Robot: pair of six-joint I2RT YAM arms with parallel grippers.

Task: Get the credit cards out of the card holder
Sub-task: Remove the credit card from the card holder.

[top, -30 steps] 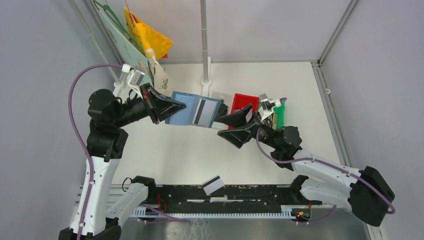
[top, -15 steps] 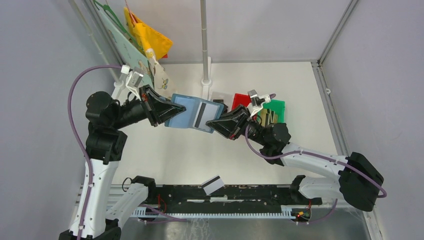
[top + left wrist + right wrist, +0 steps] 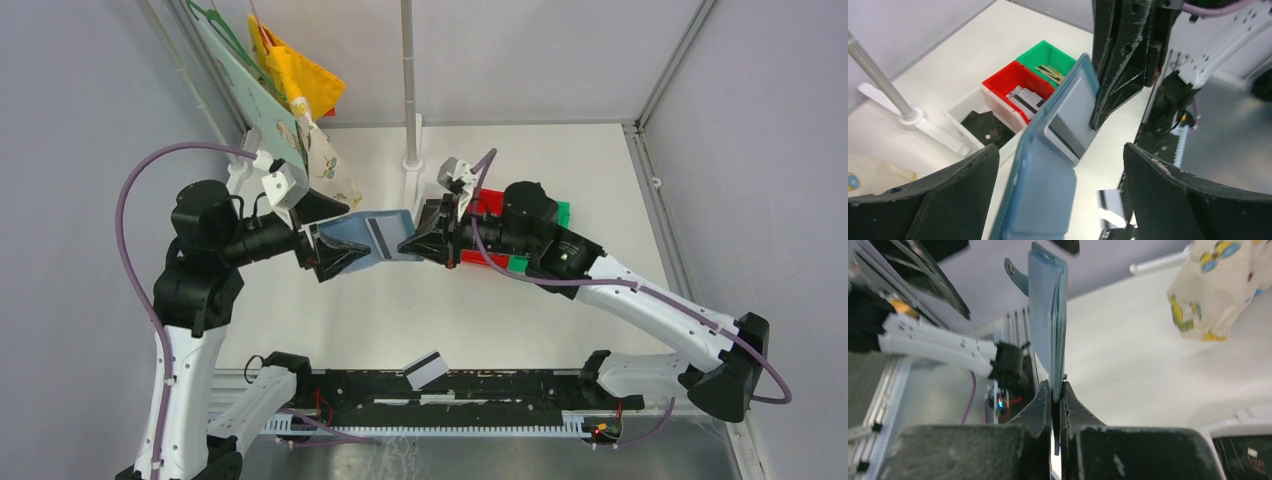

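Note:
The teal-blue card holder hangs in the air between both arms, opened out. A grey credit card with a dark stripe sits in its pocket; the left wrist view shows that credit card on the holder. My left gripper is open, its jaws wide on either side of the holder without touching it. My right gripper is shut on the holder's far end; the right wrist view shows the right gripper pinching the thin edge of the holder. Another grey card lies on the black rail.
Red bin and green bin hold cards, partly behind my right arm. A white tray holds a black item. A metal pole stands at the back. A yellow bag and printed cloth hang at left.
My left gripper has let go of the holder and opened wide. My right gripper closed on the holder's far end, and the right arm swung to the left.

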